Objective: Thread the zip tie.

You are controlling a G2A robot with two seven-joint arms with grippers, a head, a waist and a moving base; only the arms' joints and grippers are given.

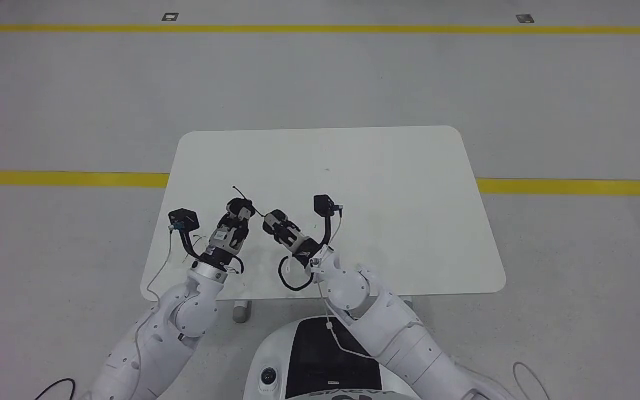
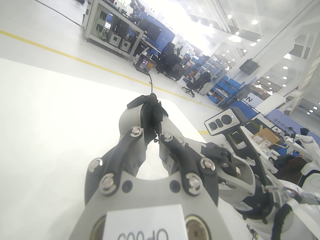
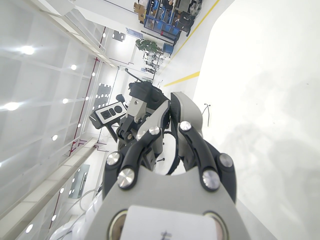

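A thin black zip tie (image 2: 150, 82) sticks out of my left gripper (image 2: 151, 101), which is shut on it, with the small head at the free end. The top view shows the same tie (image 1: 239, 191) rising from that left gripper (image 1: 240, 210) over the near left part of the white table (image 1: 400, 190). My right gripper (image 1: 270, 220) faces it at close range, jaws closed. Seen from the right wrist, the right gripper (image 3: 168, 103) stands just short of the left gripper (image 3: 143, 93), and a thin black strand (image 3: 206, 114) curves beside its fingertip.
The table's near edge (image 1: 330, 293) lies just below both wrists. Bare white tabletop (image 1: 400, 190) stretches away to the far and right sides. Yellow floor lines (image 1: 560, 186) run past the table.
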